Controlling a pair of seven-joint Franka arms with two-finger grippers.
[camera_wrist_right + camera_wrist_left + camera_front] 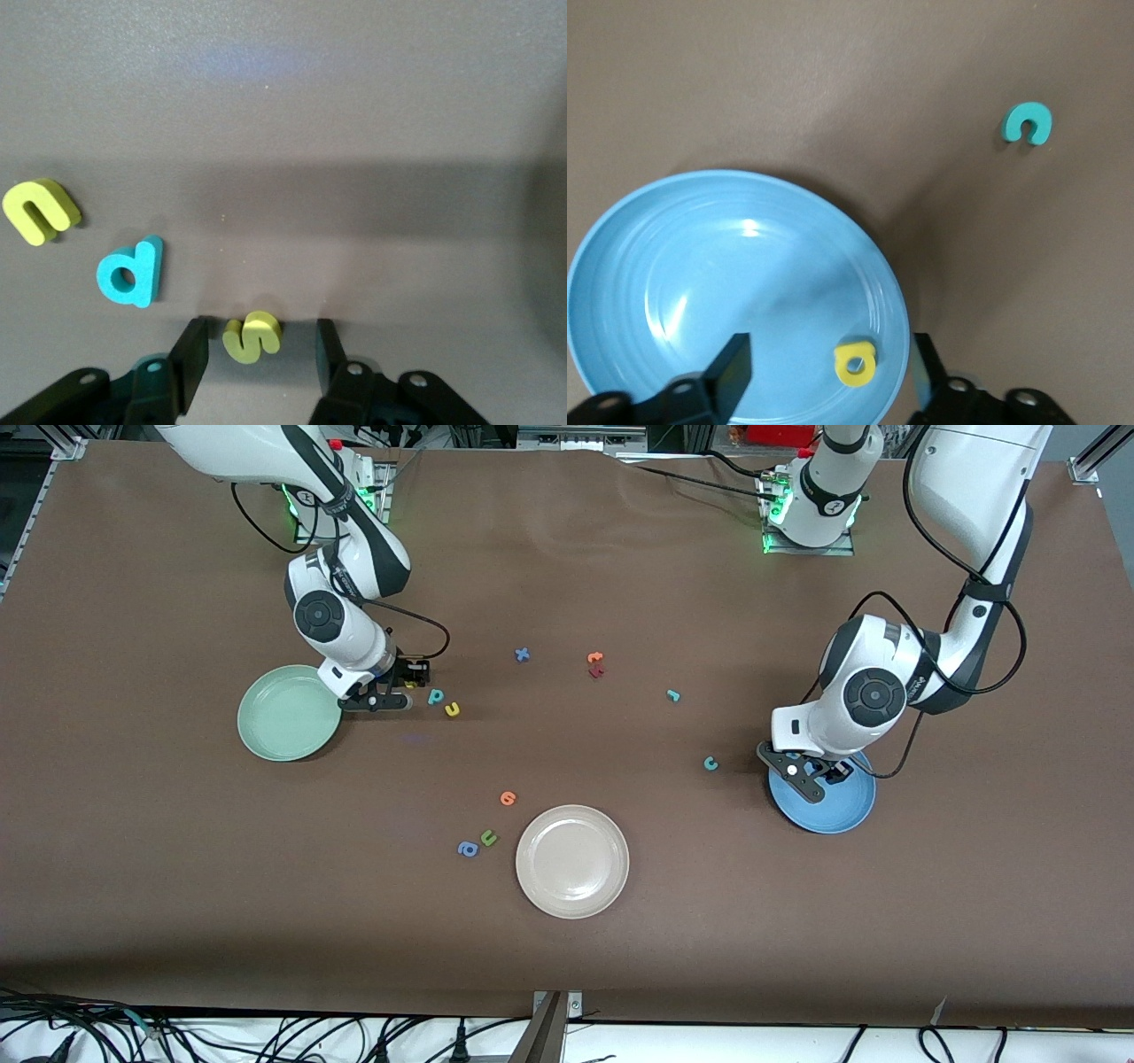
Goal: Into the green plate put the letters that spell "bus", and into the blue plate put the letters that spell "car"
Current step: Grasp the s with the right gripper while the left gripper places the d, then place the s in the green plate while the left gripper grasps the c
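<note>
Over the blue plate [837,806] [673,266] my left gripper [811,775] [829,354] stands open, and the yellow a [855,364] lies loose in the plate between its fingers. The teal c [710,763] [1028,122] lies on the table beside that plate. The teal r [673,695] is farther from the front camera. My right gripper [400,686] [260,329] is low beside the green plate [288,713], open, with the yellow s [252,336] between its fingers and a gap on each side. The teal b [435,696] [131,271] and yellow u [452,709] [40,211] lie close by.
A beige-white plate [571,860] sits near the front middle, with an orange letter [508,798], a green u [488,837] and a blue a [468,849] beside it. A blue x [522,654] and orange and red letters [595,664] lie mid-table.
</note>
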